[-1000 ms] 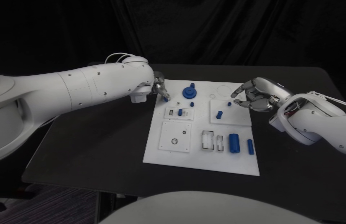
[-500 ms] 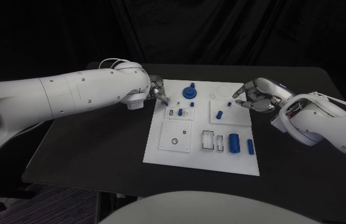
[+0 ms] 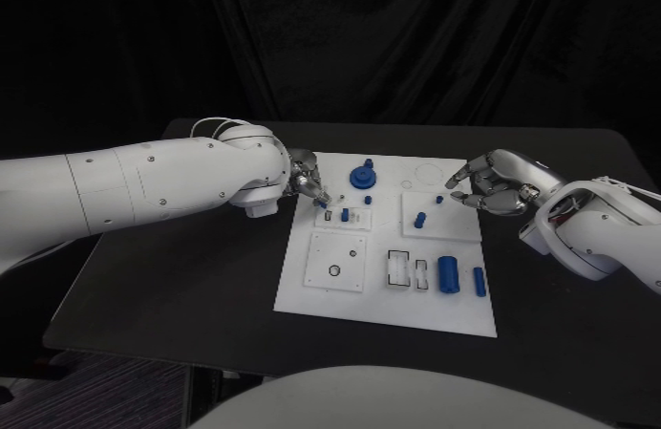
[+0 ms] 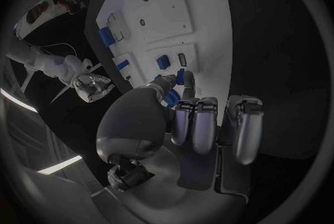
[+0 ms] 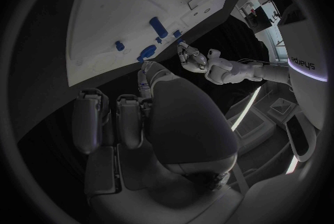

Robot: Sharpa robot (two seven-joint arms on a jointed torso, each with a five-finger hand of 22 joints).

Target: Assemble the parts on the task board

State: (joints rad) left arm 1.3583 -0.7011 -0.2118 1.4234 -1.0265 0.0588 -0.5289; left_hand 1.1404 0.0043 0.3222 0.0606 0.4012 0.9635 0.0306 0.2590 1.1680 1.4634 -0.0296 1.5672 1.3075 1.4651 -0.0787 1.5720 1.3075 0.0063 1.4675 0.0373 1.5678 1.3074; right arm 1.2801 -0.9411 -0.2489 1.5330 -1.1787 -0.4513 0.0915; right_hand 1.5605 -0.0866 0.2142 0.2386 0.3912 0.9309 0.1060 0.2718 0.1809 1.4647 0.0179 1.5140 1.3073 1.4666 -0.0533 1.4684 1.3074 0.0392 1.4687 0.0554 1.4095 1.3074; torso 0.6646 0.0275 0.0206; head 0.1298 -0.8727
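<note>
**Two robot hands at the far end of the task board**

Nearest the robot, the white task board (image 3: 386,300) lay on the black table (image 3: 180,286), with a blue cylinder (image 3: 448,272) and a slimmer blue pin (image 3: 479,281) lying at its near right. Farther back, the left hand (image 3: 306,177) pinched a small blue part (image 3: 321,201) over the board's left edge. The right hand (image 3: 493,185) hovered by the right edge, fingers curled, grasping nothing. A blue gear (image 3: 362,177) stood farthest away.
</note>
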